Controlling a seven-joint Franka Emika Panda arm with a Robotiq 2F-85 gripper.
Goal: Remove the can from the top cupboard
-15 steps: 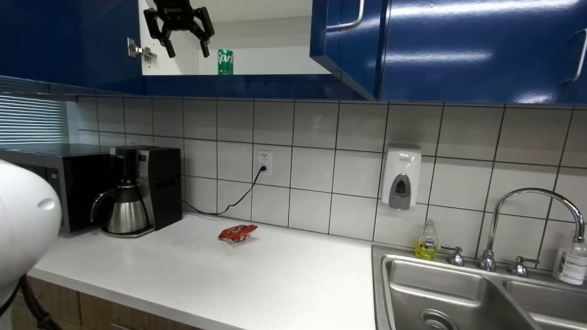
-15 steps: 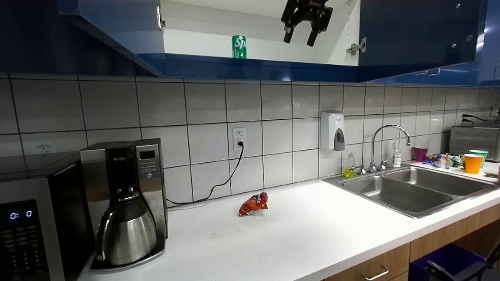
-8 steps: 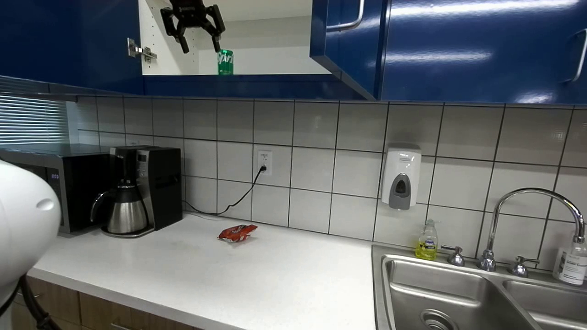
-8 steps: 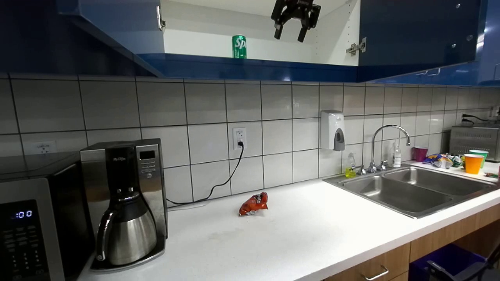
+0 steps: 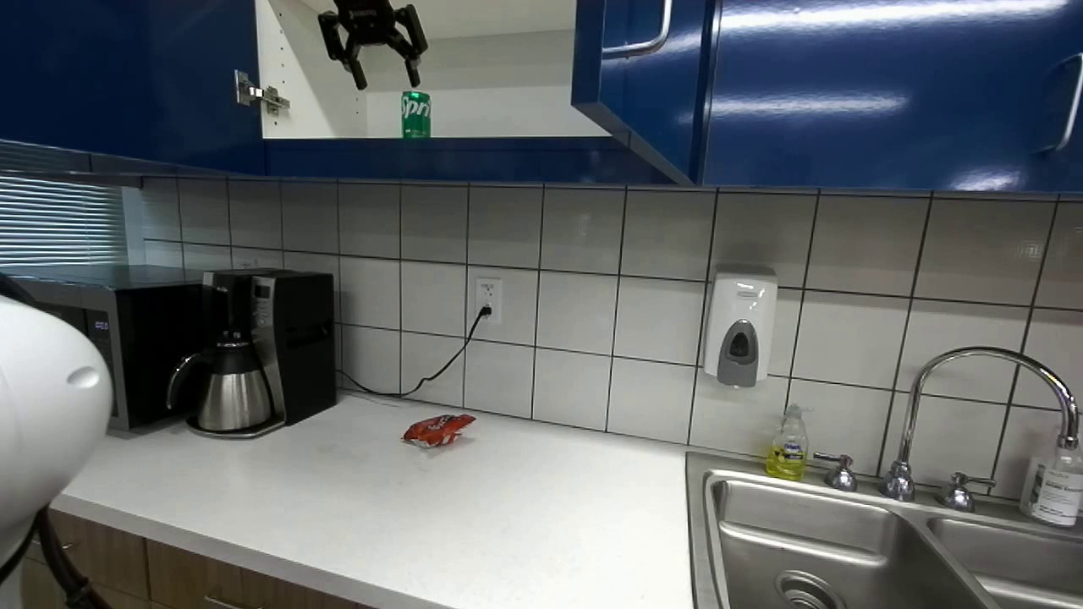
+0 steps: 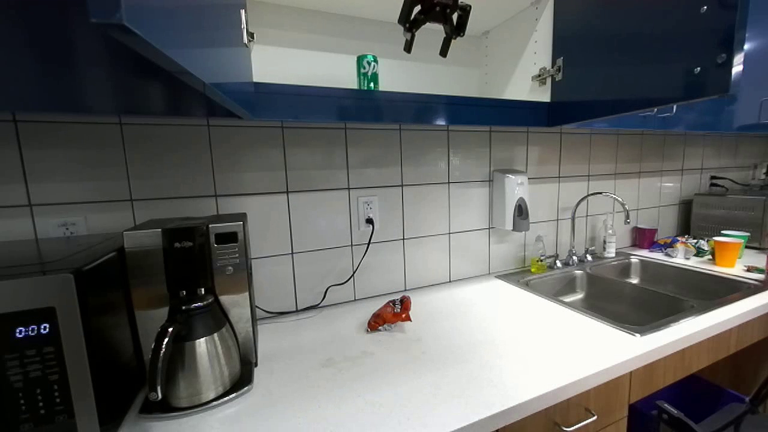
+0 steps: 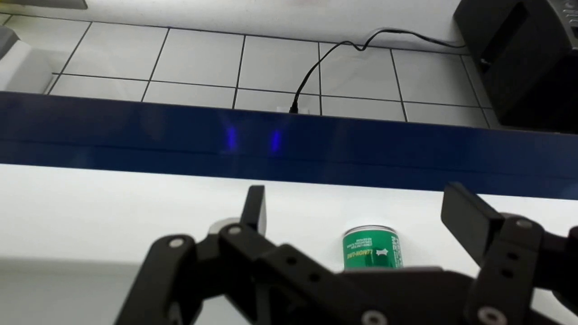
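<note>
The green can [image 5: 415,115] stands upright on the pale shelf of the open top cupboard [image 5: 457,159]. In both exterior views the cupboard's front edge is glossy blue, and the can also shows in an exterior view [image 6: 367,72]. My gripper [image 5: 387,83] is open and empty, pointing down at the cupboard opening. In an exterior view it [image 6: 426,50] appears above and to the right of the can. In the wrist view the can [image 7: 371,248] appears between the spread fingers [image 7: 359,203] but lower in the picture, partly hidden by the gripper body. The fingers do not touch it.
An open blue door [image 5: 651,85] stands on one side of the cupboard opening, another door [image 6: 642,54] on the other. Below are the counter [image 5: 508,507] with a red packet [image 5: 437,430], a coffee maker [image 6: 198,312], a microwave [image 6: 48,336] and a sink [image 5: 706,541].
My gripper has moved sideways toward the can and slightly up in both exterior views. Its fingers stay open. The can has not moved.
</note>
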